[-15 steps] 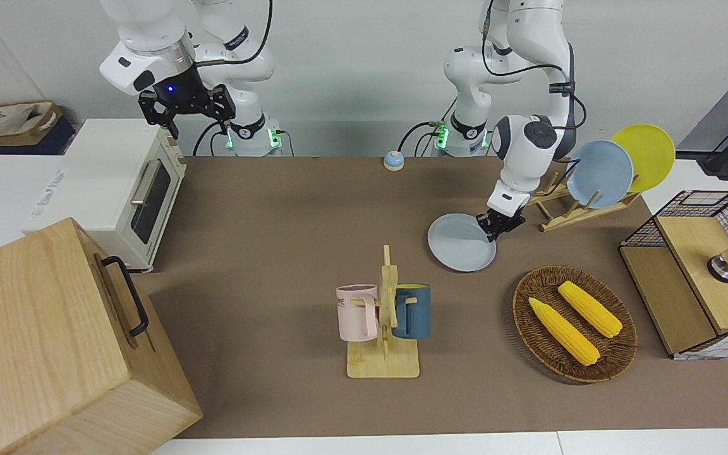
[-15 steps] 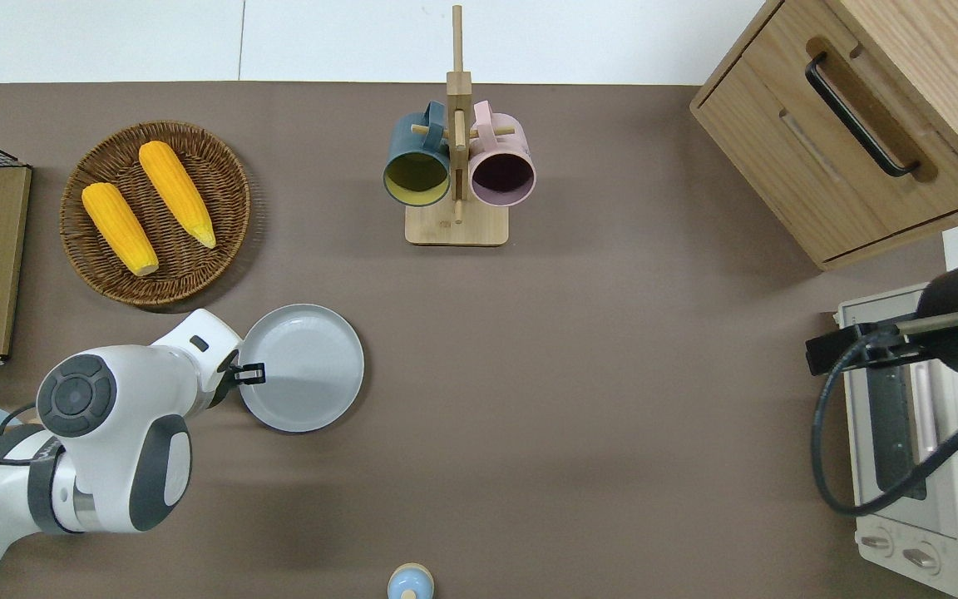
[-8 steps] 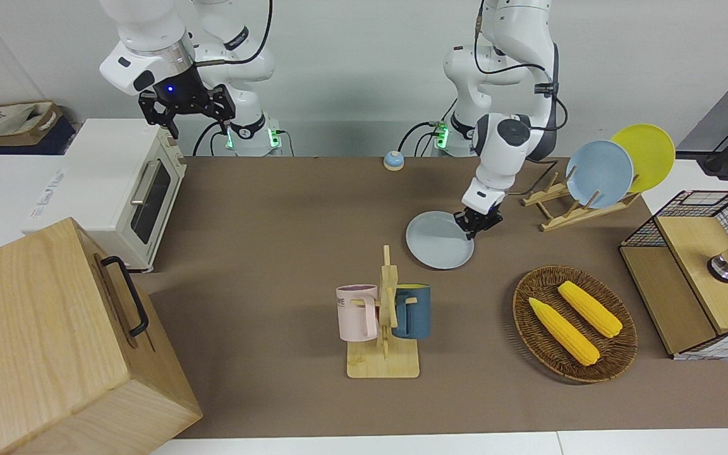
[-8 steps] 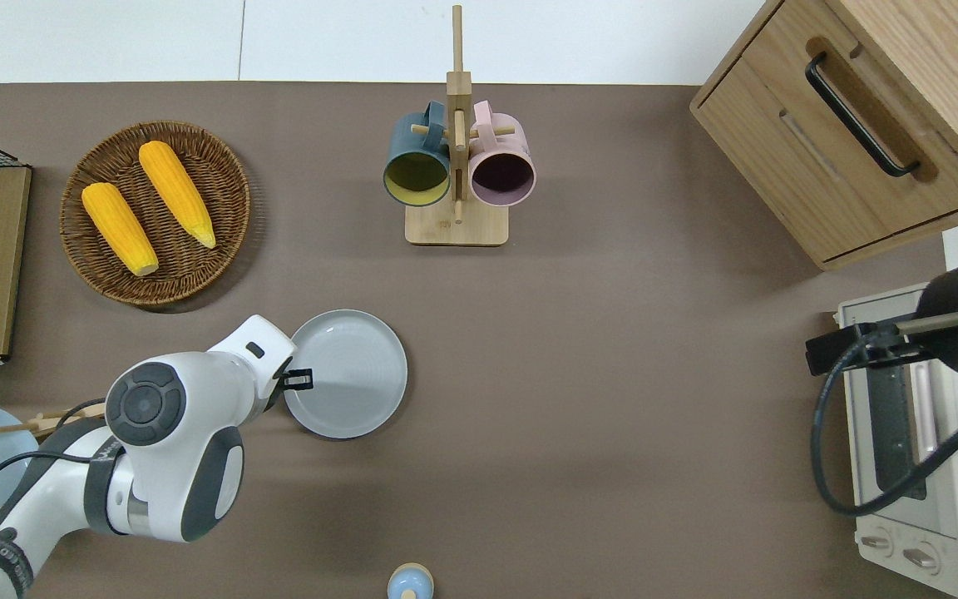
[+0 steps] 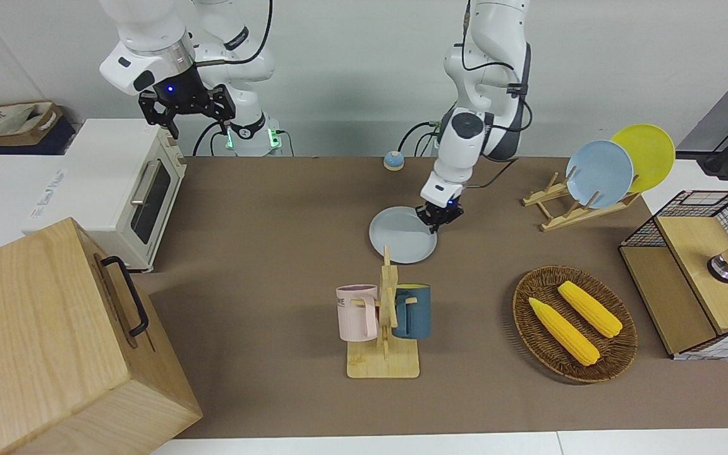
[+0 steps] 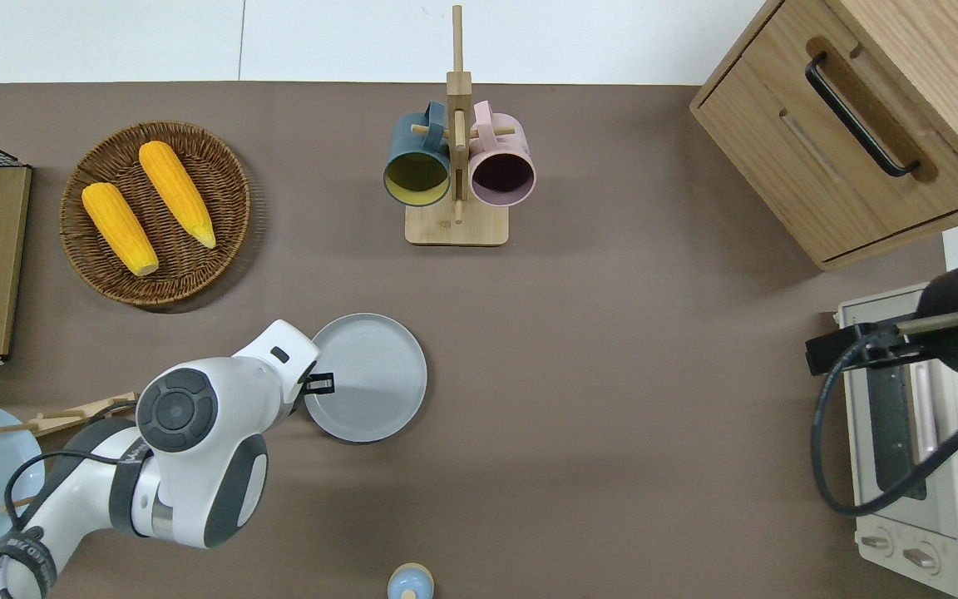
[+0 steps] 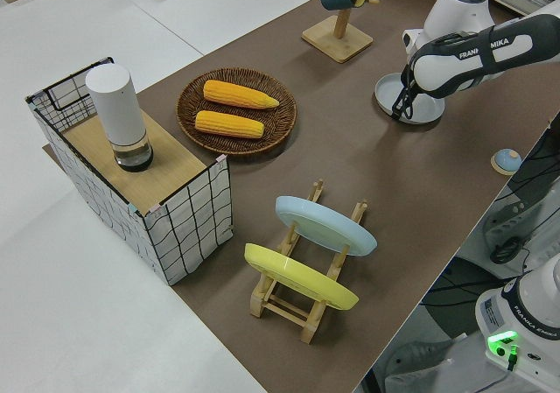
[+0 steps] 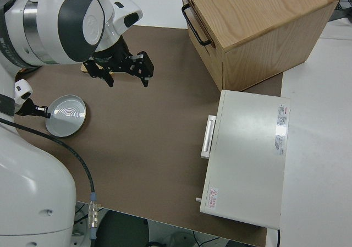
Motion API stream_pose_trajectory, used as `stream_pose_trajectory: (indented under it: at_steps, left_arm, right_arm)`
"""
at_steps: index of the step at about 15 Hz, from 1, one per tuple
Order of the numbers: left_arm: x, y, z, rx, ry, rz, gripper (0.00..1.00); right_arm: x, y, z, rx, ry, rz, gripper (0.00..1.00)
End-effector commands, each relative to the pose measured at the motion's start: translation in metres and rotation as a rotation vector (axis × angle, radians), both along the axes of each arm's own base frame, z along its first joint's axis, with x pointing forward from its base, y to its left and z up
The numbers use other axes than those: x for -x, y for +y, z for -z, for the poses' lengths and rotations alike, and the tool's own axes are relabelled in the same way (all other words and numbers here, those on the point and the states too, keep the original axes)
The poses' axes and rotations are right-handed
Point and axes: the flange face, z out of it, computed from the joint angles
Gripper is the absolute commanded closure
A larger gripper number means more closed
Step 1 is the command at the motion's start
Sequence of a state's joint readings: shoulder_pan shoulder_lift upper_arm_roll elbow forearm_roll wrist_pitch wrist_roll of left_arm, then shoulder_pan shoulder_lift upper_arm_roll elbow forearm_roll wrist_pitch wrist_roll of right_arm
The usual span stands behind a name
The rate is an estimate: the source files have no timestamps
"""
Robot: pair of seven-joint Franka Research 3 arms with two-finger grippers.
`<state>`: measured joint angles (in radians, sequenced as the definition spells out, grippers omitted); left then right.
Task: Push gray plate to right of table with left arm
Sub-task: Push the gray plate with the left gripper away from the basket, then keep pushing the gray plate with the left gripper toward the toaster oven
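The gray plate (image 5: 400,237) (image 6: 369,378) (image 7: 411,95) (image 8: 66,115) lies flat on the brown table (image 6: 612,349), nearer to the robots than the mug rack. My left gripper (image 5: 438,220) (image 6: 322,383) (image 7: 401,111) is down at table height and shut. Its tip presses against the plate's rim on the side toward the left arm's end of the table, with nothing held in it. My right gripper (image 5: 200,125) (image 8: 127,77) is parked with its fingers spread open.
A wooden mug rack (image 6: 456,166) holds a blue and a pink mug. A wicker basket (image 6: 221,249) holds two corn cobs. A wooden box (image 6: 861,125) and a toaster oven (image 6: 920,449) stand at the right arm's end. A plate rack (image 5: 566,212), a wire crate (image 5: 699,265) and a bell (image 5: 393,160) are also here.
The left gripper has slid toward the right arm's end of the table, pushing the gray plate along by about a plate's width. The right arm has not moved.
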<state>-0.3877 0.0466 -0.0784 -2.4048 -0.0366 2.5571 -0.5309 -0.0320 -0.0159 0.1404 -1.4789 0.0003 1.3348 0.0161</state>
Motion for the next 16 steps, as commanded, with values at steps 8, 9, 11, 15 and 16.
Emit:
stream_pose_trajectory:
  at_steps: [8,9,11,15,16]
  left_arm:
    - [0.017,-0.155,0.019,0.055,0.018,-0.078,1.0]
    - [0.019,-0.169,0.019,0.06,0.018,-0.087,1.0]
    - [0.024,-0.194,0.017,0.074,0.015,-0.103,1.0]
    - [0.036,-0.224,0.016,0.089,0.014,-0.104,1.0]
    - [0.036,-0.226,0.016,0.09,0.013,-0.101,1.0]
  right_arm:
    - [0.003,-0.002,-0.004,-0.001,0.004,0.017,0.017]
    - [0.003,-0.001,-0.004,-0.001,0.004,0.015,0.017]
    - [0.003,-0.002,-0.004,-0.002,0.004,0.015,0.017]
    - [0.003,-0.001,-0.004,-0.001,0.004,0.015,0.017]
    - [0.003,-0.001,-0.004,-0.001,0.004,0.015,0.017]
